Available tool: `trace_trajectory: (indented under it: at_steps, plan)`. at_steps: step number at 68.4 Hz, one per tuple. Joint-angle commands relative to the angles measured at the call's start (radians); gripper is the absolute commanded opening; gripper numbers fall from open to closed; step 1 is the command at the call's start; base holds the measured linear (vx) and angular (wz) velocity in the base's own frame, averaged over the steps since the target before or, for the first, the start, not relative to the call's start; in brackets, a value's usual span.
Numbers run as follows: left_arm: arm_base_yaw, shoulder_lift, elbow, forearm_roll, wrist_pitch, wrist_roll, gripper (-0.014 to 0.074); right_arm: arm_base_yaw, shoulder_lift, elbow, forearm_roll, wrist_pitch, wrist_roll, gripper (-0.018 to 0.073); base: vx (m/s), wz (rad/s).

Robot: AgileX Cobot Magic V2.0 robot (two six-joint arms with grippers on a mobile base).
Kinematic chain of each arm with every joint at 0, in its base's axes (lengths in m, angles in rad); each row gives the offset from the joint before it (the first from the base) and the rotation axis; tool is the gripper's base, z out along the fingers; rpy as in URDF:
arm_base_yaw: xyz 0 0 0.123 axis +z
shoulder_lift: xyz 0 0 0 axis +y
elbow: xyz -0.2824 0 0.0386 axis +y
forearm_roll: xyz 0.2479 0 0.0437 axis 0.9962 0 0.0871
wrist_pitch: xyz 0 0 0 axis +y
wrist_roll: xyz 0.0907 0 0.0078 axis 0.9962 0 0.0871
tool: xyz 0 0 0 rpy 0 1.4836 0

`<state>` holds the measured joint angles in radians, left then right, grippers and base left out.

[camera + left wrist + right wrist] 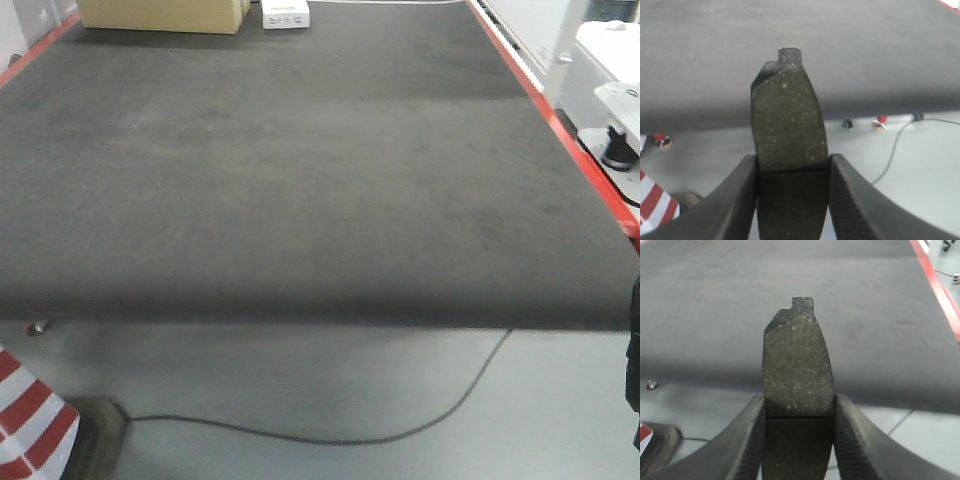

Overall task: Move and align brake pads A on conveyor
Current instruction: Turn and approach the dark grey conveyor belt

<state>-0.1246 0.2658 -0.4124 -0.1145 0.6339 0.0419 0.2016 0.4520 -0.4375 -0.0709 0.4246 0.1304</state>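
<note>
In the left wrist view a dark grey speckled brake pad (pixel 787 110) stands between the fingers of my left gripper (pixel 793 162), which is shut on it at its cross groove. My right gripper (pixel 800 402) is shut the same way on a second brake pad (pixel 797 355). Both pads point toward the conveyor (pixel 300 160), a wide charcoal belt with red edge stripes. Both grippers hang over the grey floor just in front of the belt's near edge (pixel 880 107). In the front view the belt surface is bare, and neither gripper's fingers show there.
A cardboard box (pixel 165 14) and a small white box (pixel 286 14) sit at the belt's far end. A red-and-white striped cone (pixel 30 415) and a cable (pixel 330 438) are on the floor in front. White machinery (pixel 610 70) stands to the right.
</note>
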Motion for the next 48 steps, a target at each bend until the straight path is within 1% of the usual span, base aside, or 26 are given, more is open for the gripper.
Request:
trace_trajectory:
  at_steps: [1,21,48]
  plan:
    - [-0.005,0.006,-0.025,-0.011,-0.092,-0.001,-0.0006,-0.001,0.006,-0.033,-0.010,-0.093,-0.003,-0.0008,0.37,0.12]
    - [-0.005,0.006,-0.025,-0.011,-0.092,-0.001,-0.0006,-0.001,0.006,-0.033,-0.010,-0.093,-0.003,-0.0008,0.36,0.07]
    - [-0.005,0.006,-0.025,-0.011,-0.092,-0.001,-0.0006,-0.001,0.006,-0.033,-0.010,-0.093,-0.003,-0.0008,0.34,-0.01]
